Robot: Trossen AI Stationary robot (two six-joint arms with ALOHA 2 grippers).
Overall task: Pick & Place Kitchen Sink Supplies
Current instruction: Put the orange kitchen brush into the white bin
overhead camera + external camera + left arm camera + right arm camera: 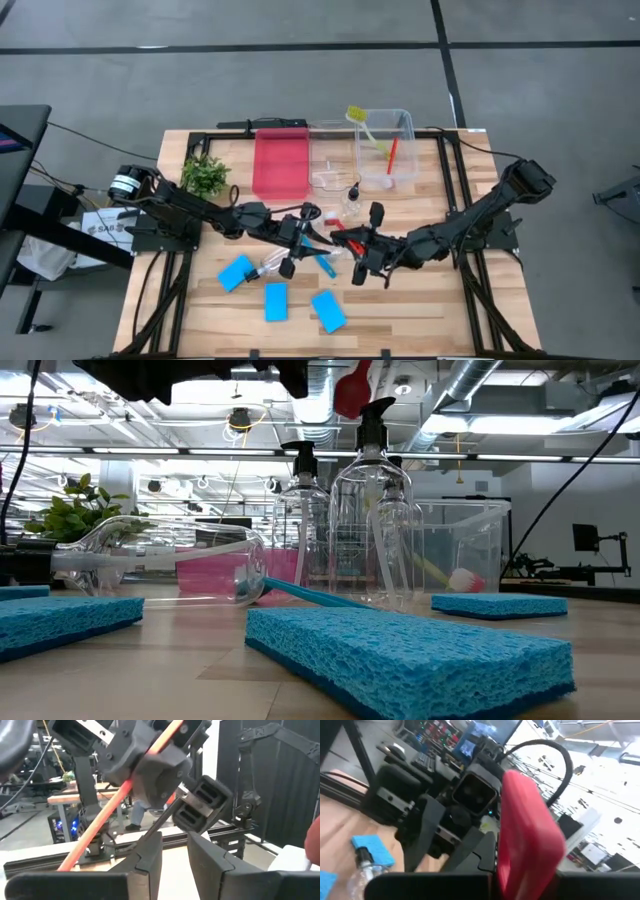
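A red long-handled brush hangs over the table's middle, its head (pixel 530 820) up and its handle (pixel 115 795) slanting away. My right gripper (pixel 347 243) is shut on it. My left gripper (pixel 175 855) faces it from the table's left, open, with nothing between its fingers. On the table lie four blue sponges (pixel 237 272) (pixel 276 301) (pixel 328 311), a clear pump bottle on its side (pixel 150 560) and a blue brush (pixel 325 262). Another pump bottle (pixel 352 200) stands upright behind them. My right gripper holds the red brush by its handle (pixel 150 755), coming about level from the table's right. The fingers themselves are hidden by the gripper's body and the brush head. The head (pixel 310 212) sticks out past them toward my left gripper. The brush is lifted clear of the table.
At the far edge stand a red tray (pixel 281 162), a clear bin (pixel 330 150) and a second clear bin (pixel 405 125) that holds a yellow-green brush and a red one. A green plant (pixel 205 175) stands at the far left.
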